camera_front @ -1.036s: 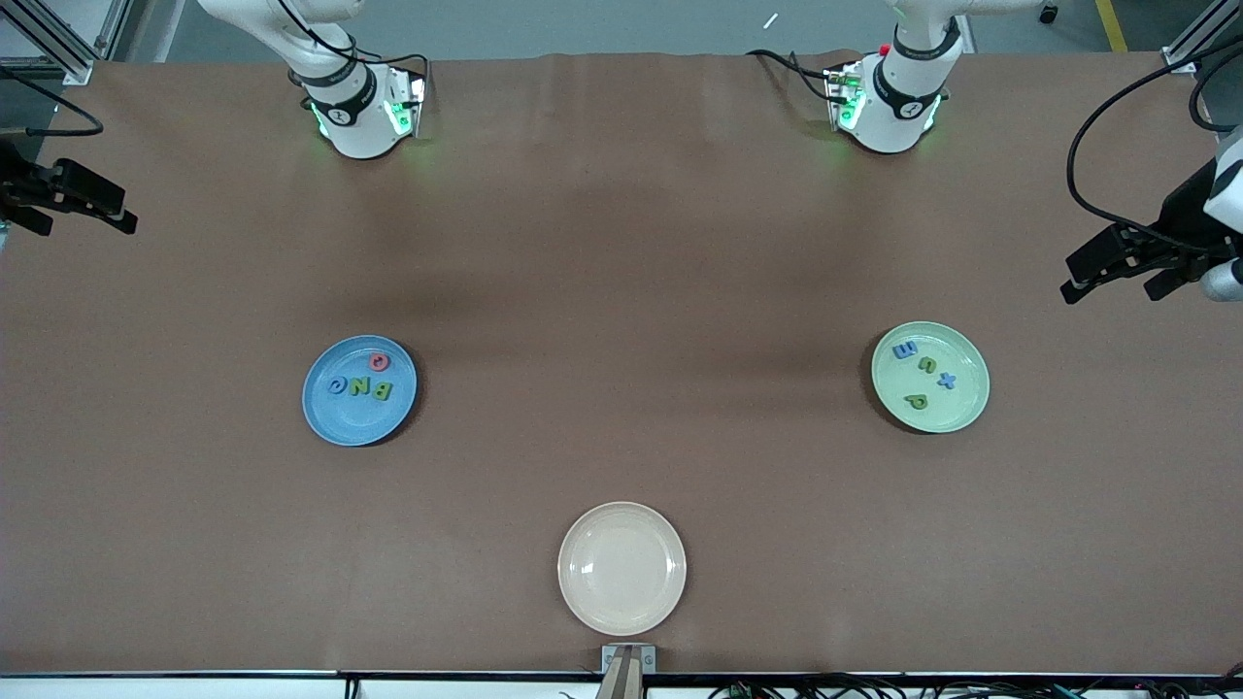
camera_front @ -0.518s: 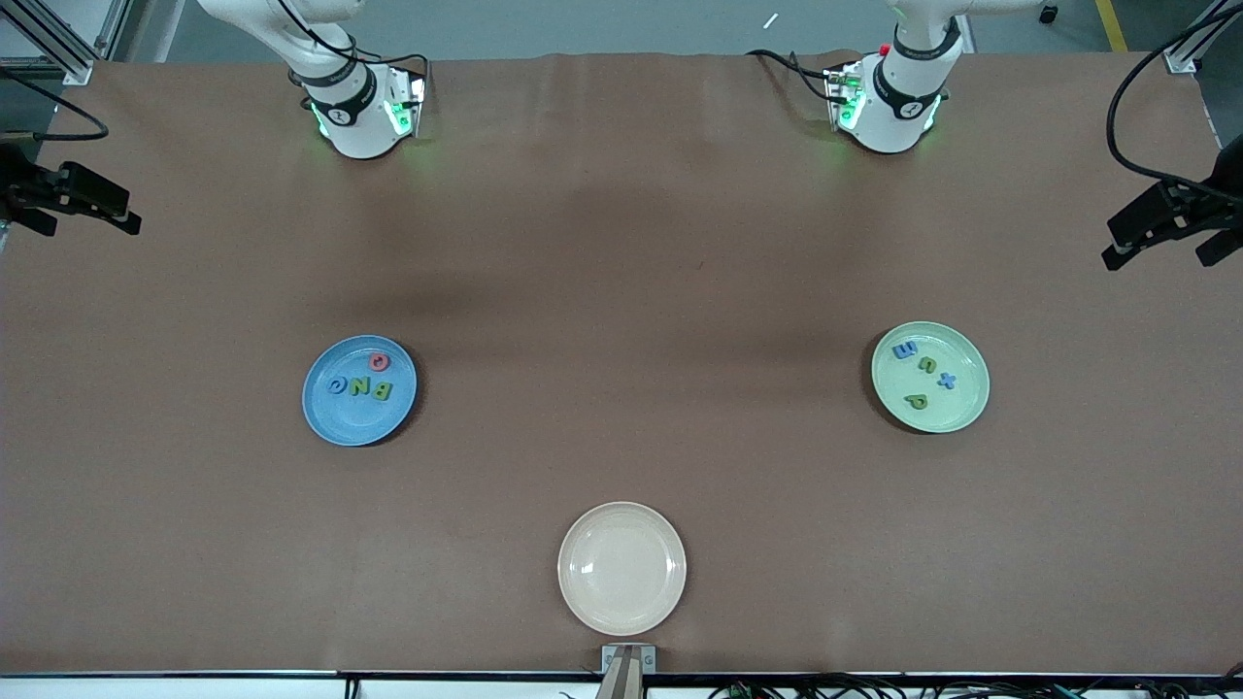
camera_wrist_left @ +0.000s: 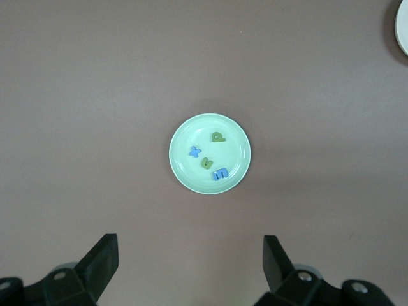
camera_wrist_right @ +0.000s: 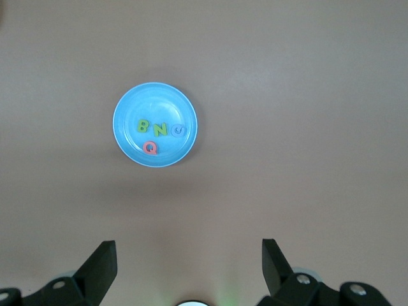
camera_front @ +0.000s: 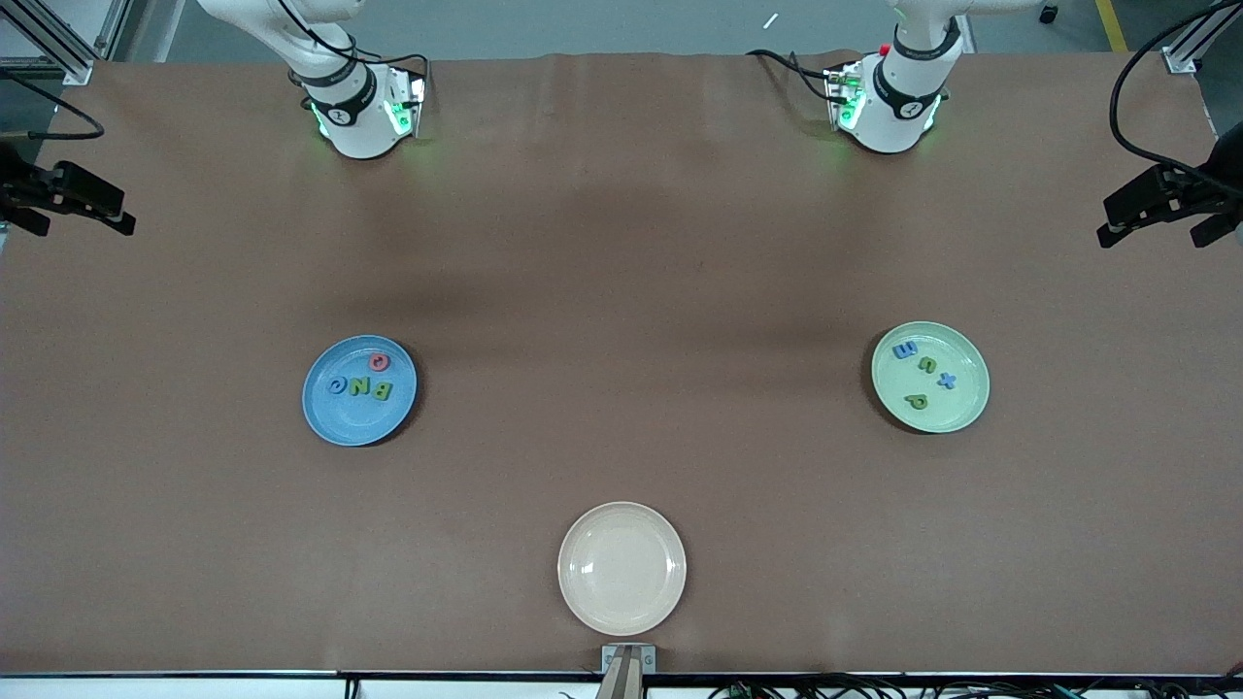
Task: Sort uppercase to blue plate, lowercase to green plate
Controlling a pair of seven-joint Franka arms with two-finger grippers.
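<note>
With both the left gripper [camera_front: 1156,209] and right gripper [camera_front: 73,199] open and empty, little can go wrong unless a swing knocks the blue plate [camera_front: 325,413] at nine o'clock.

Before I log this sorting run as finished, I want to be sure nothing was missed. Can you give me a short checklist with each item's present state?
1. Uppercase letters on the blue plate: B, N, G and Q all lie in it. Ok.
2. Lowercase letters on the green plate: p, x, u and m all lie in it. Ok.
3. Cream plate: holds no letter. Ok.
4. Left end effector: open, holding nothing, over the table's edge at its own end. Ok.
5. Right end effector: open, holding nothing, at the right arm's end. Ok.
</note>
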